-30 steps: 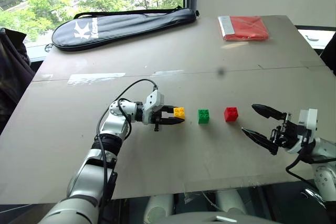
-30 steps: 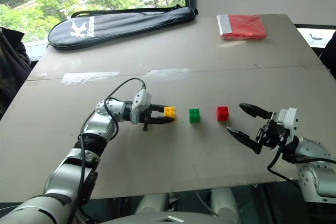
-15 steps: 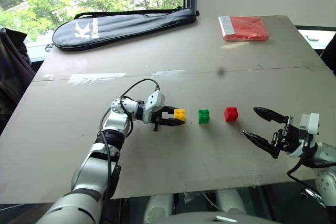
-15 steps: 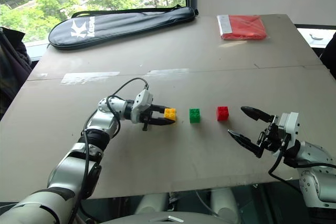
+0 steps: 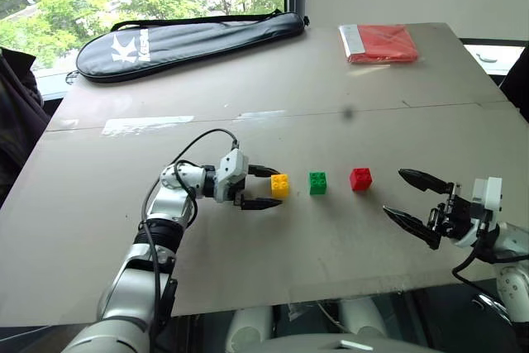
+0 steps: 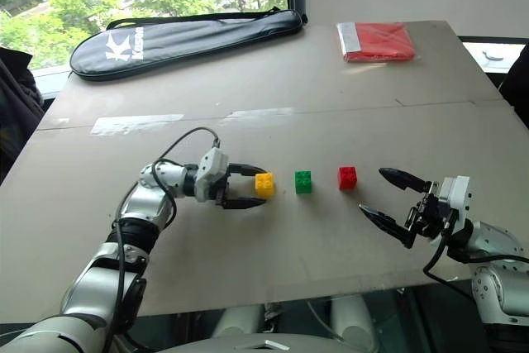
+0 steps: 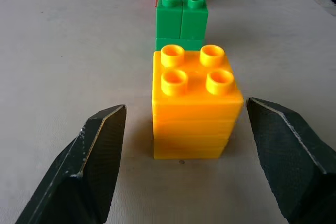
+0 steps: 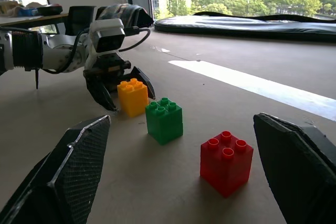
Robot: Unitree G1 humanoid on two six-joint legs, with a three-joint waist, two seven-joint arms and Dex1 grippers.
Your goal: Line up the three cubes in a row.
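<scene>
The 3 cubes stand in a row on the table (image 5: pixel 99 229): yellow cube (image 5: pixel 280 185), green cube (image 5: pixel 317 182), red cube (image 5: pixel 360 178); the left gripper (image 5: pixel 266 187) brackets the yellow one, fingers apart and clear of its sides; a straight pull-back should avoid nudging it; the right gripper (image 5: pixel 417 202) hangs with fingers spread, apart from the red cube.
</scene>
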